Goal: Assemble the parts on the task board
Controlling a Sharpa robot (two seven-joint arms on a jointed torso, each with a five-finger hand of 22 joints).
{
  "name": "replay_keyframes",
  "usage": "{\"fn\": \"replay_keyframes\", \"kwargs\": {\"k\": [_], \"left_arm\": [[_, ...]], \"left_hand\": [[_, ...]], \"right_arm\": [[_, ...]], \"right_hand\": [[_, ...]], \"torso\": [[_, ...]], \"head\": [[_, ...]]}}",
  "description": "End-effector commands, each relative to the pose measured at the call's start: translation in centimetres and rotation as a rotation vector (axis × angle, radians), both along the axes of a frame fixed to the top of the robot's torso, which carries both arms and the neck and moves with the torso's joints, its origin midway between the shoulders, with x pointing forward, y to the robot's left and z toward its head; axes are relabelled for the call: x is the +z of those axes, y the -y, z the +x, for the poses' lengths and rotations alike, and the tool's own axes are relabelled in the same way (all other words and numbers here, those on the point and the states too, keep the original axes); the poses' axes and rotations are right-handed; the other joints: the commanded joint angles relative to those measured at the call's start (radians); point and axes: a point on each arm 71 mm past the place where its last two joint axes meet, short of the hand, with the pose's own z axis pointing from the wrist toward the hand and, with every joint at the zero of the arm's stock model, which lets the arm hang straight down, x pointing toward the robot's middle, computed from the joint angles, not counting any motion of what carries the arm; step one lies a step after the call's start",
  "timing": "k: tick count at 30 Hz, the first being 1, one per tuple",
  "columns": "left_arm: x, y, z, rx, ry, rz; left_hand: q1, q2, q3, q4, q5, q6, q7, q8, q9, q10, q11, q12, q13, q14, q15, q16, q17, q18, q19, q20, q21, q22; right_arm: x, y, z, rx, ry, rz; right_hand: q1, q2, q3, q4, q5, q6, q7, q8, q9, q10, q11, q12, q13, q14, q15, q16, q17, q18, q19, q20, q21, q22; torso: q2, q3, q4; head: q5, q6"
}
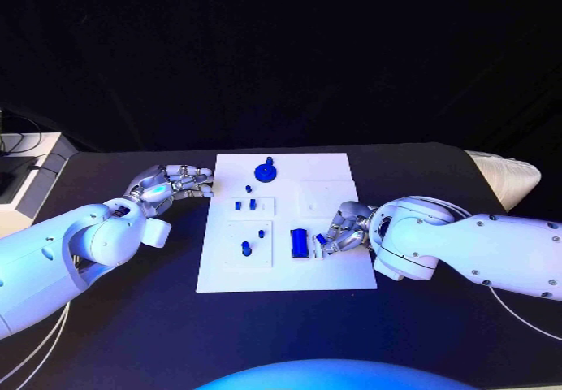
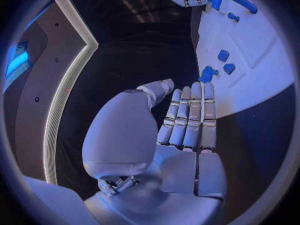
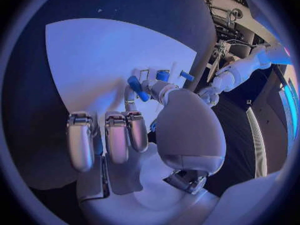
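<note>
On the black table (image 1: 140, 325), we see the white task board (image 1: 334, 272) lying flat in the middle, with both silver hands at its edges. Nearest to us, the right hand (image 1: 343, 230) rests over the board's right side, its fingers (image 3: 119, 137) curled inward. Beside it on the board lies a long blue bar (image 1: 300, 242), with a smaller blue part (image 1: 320, 239) at the fingertips; in the right wrist view a blue piece (image 3: 137, 88) sits by the thumb and first finger, but we cannot tell whether it is pinched or merely touched.

Just left of the bar, in the board's lower-left recess, stand two small blue parts (image 1: 247, 247), one a little higher than the other. Farther up, a second recess holds a pair of small blue pegs (image 1: 246, 204), with one more small blue piece (image 1: 248, 189) just above them.

The left hand (image 1: 175, 184) lies at the board's left edge, level with these upper parts. Its fingers (image 2: 187, 117) are straight and held close together, the thumb alongside, and they hold nothing; we see them stretched over the dark table beside the board's rim.

Farthest from us, near the board's top edge, sits a round blue part (image 1: 265, 171) with a short stub rising from it, well apart from both hands.
</note>
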Motion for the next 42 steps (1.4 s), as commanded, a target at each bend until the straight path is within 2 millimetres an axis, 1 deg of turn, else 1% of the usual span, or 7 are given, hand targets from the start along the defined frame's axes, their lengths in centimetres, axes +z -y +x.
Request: {"fn": "replay_keyframes", "kwargs": {"k": [1, 5, 9, 16, 18, 25, 42], "left_arm": [[0.17, 0.23, -0.05, -0.014, 0.008, -0.016], [0.18, 0.19, -0.05, -0.013, 0.009, -0.015], [0.18, 0.16, -0.06, -0.012, 0.009, -0.015], [0.18, 0.12, -0.06, -0.012, 0.008, -0.014], [0.18, 0.11, -0.06, -0.012, 0.008, -0.014], [0.18, 0.06, -0.06, -0.011, 0.008, -0.014], [0.19, 0.04, -0.07, -0.011, 0.007, -0.013]], "left_hand": [[-0.01, 0.002, -0.001, 0.006, 0.0, -0.006, -0.001, 0.003, -0.001, -0.01, 0.0, -0.001, 0.001, 0.001, 0.005, -0.006, 0.001, 0.0, 0.009, 0.001, -0.007, -0.001], [-0.01, 0.002, -0.001, 0.006, 0.0, -0.006, -0.001, 0.003, -0.001, -0.01, 0.0, -0.001, 0.001, 0.001, 0.005, -0.006, 0.001, 0.0, 0.009, 0.001, -0.007, -0.001], [-0.01, 0.002, -0.001, 0.006, 0.0, -0.006, -0.001, 0.003, -0.001, -0.01, 0.0, -0.001, 0.001, 0.001, 0.005, -0.006, 0.001, 0.0, 0.009, 0.001, -0.007, -0.001], [-0.01, 0.002, -0.001, 0.006, 0.0, -0.006, -0.001, 0.003, -0.001, -0.01, 0.0, -0.001, 0.001, 0.001, 0.005, -0.006, 0.001, 0.0, 0.009, 0.001, -0.007, -0.001], [-0.01, 0.002, -0.001, 0.006, 0.0, -0.006, -0.001, 0.003, -0.001, -0.01, 0.0, -0.001, 0.001, 0.001, 0.005, -0.006, 0.001, 0.0, 0.009, 0.001, -0.007, -0.001], [-0.01, 0.002, -0.001, 0.006, 0.0, -0.006, -0.001, 0.003, -0.001, -0.01, 0.0, -0.001, 0.001, 0.001, 0.005, -0.006, 0.001, 0.0, 0.009, 0.001, -0.007, -0.001], [-0.01, 0.002, -0.001, 0.006, 0.0, -0.006, -0.001, 0.003, -0.001, -0.01, 0.0, -0.001, 0.001, 0.001, 0.005, -0.006, 0.001, 0.0, 0.009, 0.001, -0.007, -0.001]], "right_arm": [[-0.01, -0.2, 0.01, -0.019, 0.006, 0.026], [-0.12, -0.41, -0.07, -0.008, -0.008, 0.024], [-0.27, -0.48, -0.16, 0.008, -0.029, 0.011], [-0.38, -0.54, -0.21, 0.019, -0.044, 0.0], [-0.38, -0.57, -0.2, 0.018, -0.043, 0.001], [-0.34, -0.42, -0.05, 0.009, -0.029, -0.003], [-0.52, -0.44, 0.16, 0.02, -0.04, -0.019]], "right_hand": [[-0.008, 0.0, -0.006, 0.005, 0.009, 0.01, -0.004, -0.001, -0.001, 0.079, 0.0, 0.005, 0.229, 0.104, 0.005, 0.006, 0.263, -0.005, 0.092, 0.004, -0.001, 0.251], [-0.011, 0.0, -0.009, 0.005, 0.011, 0.011, -0.004, -0.001, -0.001, 0.078, 0.0, 0.004, 0.228, 0.104, 0.004, 0.006, 0.263, -0.005, 0.092, 0.004, -0.001, 0.251], [-0.03, -0.005, -0.024, 0.012, 0.005, 0.014, -0.004, -0.002, -0.004, 0.077, 0.0, 0.001, 0.227, 0.104, 0.004, 0.006, 0.263, -0.004, 0.091, 0.003, -0.005, 0.25], [-0.045, -0.01, -0.036, 0.019, -0.001, 0.017, -0.005, -0.003, -0.007, 0.077, 0.0, 0.0, 0.227, 0.104, 0.004, 0.006, 0.263, -0.003, 0.09, 0.003, -0.008, 0.249], [-0.056, -0.014, -0.048, 0.027, -0.014, 0.021, -0.005, -0.003, -0.009, 0.077, -0.001, 0.0, 0.227, 0.104, 0.004, 0.006, 0.263, -0.004, 0.091, 0.003, -0.007, 0.249], [-0.078, -0.011, -0.067, 0.047, -0.023, 0.027, -0.007, -0.003, -0.014, 0.078, -0.002, 0.001, 0.227, 0.104, 0.003, 0.006, 0.263, -0.003, 0.09, 0.002, -0.007, 0.249], [-0.092, -0.009, -0.078, 0.061, -0.027, 0.032, -0.008, -0.002, -0.016, 0.077, -0.002, 0.001, 0.227, 0.104, 0.002, 0.006, 0.263, -0.003, 0.09, 0.002, -0.007, 0.249]], "torso": [[0.001, 0.0006, 0.0004], [0.0, 0.0002, 0.0002], [0.0, -0.0001, -0.0002], [0.001, 0.0006, 0.0], [0.001, 0.0006, 0.0001], [0.0, 0.0005, -0.0004], [0.001, 0.0003, 0.0003]], "head": [[0.001, -0.002], [0.002, -0.002], [0.003, -0.004], [0.004, -0.006], [0.004, -0.006], [0.005, -0.008], [0.004, -0.01]]}}
